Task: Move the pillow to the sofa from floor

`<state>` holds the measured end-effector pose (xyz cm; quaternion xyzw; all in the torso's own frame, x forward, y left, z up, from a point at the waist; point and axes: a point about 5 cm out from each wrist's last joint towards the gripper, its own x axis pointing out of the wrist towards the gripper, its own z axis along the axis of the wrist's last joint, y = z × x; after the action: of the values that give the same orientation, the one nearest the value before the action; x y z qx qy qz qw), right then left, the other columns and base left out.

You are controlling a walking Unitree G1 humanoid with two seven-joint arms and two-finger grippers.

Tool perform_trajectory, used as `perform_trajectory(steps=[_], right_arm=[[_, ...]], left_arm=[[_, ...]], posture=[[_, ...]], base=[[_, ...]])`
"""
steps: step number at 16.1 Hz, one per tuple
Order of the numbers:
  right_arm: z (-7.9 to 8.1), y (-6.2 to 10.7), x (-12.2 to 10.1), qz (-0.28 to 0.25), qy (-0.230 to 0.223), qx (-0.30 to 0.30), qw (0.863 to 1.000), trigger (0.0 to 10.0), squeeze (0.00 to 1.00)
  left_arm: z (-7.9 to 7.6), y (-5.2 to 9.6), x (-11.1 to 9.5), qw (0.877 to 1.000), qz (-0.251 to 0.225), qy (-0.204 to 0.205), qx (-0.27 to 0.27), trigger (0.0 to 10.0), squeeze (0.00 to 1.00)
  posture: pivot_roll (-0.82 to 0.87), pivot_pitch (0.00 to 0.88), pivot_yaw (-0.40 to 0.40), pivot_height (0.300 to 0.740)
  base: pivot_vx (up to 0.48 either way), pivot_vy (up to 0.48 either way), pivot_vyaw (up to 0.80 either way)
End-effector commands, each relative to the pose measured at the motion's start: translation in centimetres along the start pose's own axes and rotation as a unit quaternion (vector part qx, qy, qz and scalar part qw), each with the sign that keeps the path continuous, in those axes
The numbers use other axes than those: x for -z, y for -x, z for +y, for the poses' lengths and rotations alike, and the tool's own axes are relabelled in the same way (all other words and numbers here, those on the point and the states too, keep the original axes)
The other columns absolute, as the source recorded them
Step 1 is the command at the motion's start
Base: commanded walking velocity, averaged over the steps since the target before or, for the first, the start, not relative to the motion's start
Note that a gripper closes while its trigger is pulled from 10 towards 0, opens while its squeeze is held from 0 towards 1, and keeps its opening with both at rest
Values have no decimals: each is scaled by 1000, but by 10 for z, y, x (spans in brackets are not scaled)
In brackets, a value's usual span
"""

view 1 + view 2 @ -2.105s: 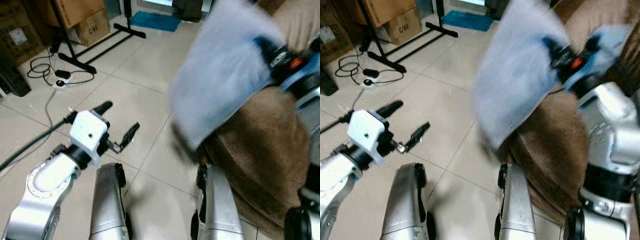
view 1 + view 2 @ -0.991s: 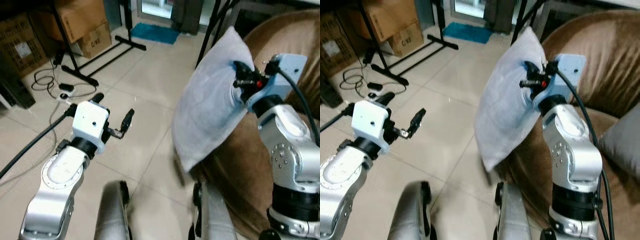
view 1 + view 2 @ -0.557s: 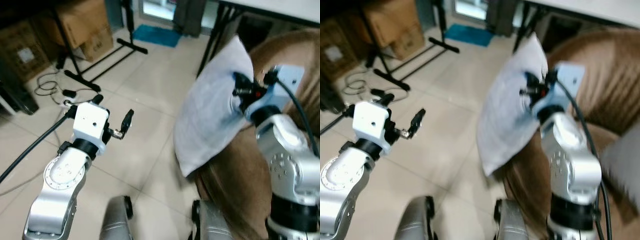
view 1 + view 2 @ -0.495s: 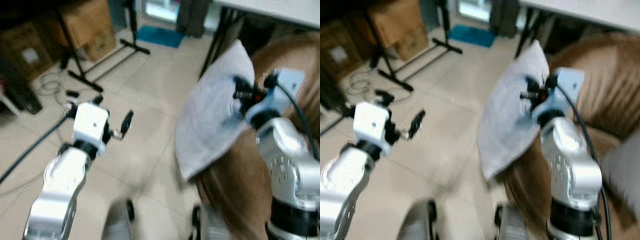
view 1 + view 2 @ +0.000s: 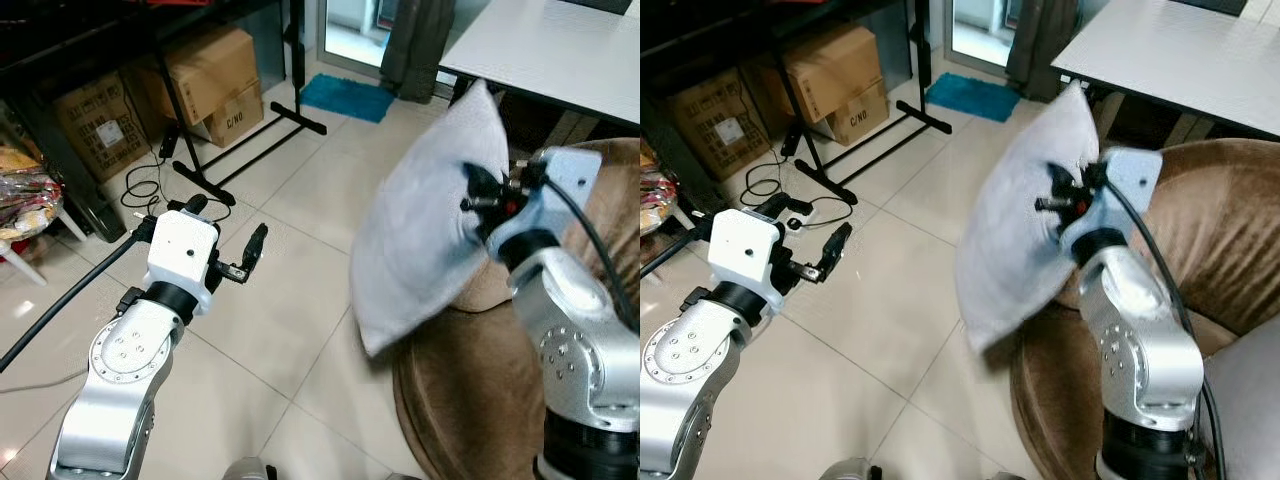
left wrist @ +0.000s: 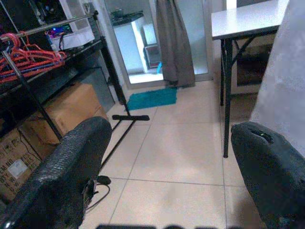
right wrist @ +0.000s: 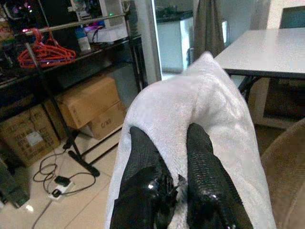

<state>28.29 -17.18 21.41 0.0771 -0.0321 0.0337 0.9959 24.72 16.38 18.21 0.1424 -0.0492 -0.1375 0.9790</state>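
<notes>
A pale grey pillow [image 5: 425, 215] hangs in the air beside the brown sofa [image 5: 470, 400], over its left arm and the tiled floor. My right gripper [image 5: 472, 192] is shut on the pillow's right side, its two black fingers [image 7: 143, 148] pressed into the fabric. My left gripper [image 5: 225, 240] is held out over the floor at the left, open and holding nothing. The edge of the pillow [image 6: 286, 81] shows past its fingers in the left wrist view.
A white table [image 5: 560, 50] stands behind the sofa. Cardboard boxes [image 5: 210, 70] sit under a dark rack at the back left, with a black stand base [image 5: 250, 150], cables and a power strip [image 5: 150, 190] on the floor. A blue mat [image 5: 350, 97] lies by the doorway.
The camera has risen and tilted up, showing more of the room. My right gripper still holds the pillow raised beside the sofa. The left gripper stays open.
</notes>
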Motion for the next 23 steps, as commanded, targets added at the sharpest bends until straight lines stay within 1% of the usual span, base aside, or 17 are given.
perform_trajectory(steps=[1,2,6,8,10,13,15,16,19,20,22,23], right_arm=[[1,3,-17,-42,4,1,999,10000,0],[-1,2,-18,-45,3,7,999,10000,0],[-1,1,-19,-47,3,7,999,10000,0],[0,0,-19,-45,2,1,999,10000,0],[2,-1,-16,-37,3,-5,999,10000,0],[5,-2,-9,-16,8,-11,1000,10000,0],[7,-3,-2,-3,8,-14,1000,10000,0],[8,-3,0,0,7,-16,1000,10000,0],[14,-6,15,16,-1,-22,1000,10000,0],[16,-6,16,18,-1,-27,999,10000,0],[23,-5,20,24,5,-46,999,10000,0],[23,-5,21,24,7,-48,999,10000,0]], left_arm=[[-1,1,1,1000,5,-4,4,10000,0],[-2,0,1,1000,4,-5,6,10000,0],[-2,0,1,1000,6,-3,6,10000,0],[2,1,0,1000,-1,20,-14,10000,0],[5,1,1,1000,1,14,-20,10000,0],[1,4,7,1000,8,18,-7,10000,0],[-3,11,17,1000,25,-3,14,10000,0],[-4,13,19,999,28,-6,17,10000,0],[-2,14,18,1000,23,7,11,10000,0],[-2,14,18,1000,21,9,11,10000,0],[-2,14,17,1000,17,11,11,10000,0],[-2,15,17,1000,15,12,11,10000,0]], posture=[[-36,64,1,740],[-36,65,1,740],[-33,65,-4,740],[-33,65,-4,740],[-29,66,-8,740],[-29,66,-7,740],[-28,67,-8,740],[-28,68,-8,740],[-24,69,-12,740],[-23,70,-13,740],[-24,72,-14,740],[-24,72,-14,740]], base=[[0,0,-694],[0,0,-800],[0,0,-800],[0,0,-800],[0,0,-800],[0,0,-800],[0,0,-800],[0,0,-800],[175,0,-800],[292,0,-800],[319,0,0],[334,0,0]])
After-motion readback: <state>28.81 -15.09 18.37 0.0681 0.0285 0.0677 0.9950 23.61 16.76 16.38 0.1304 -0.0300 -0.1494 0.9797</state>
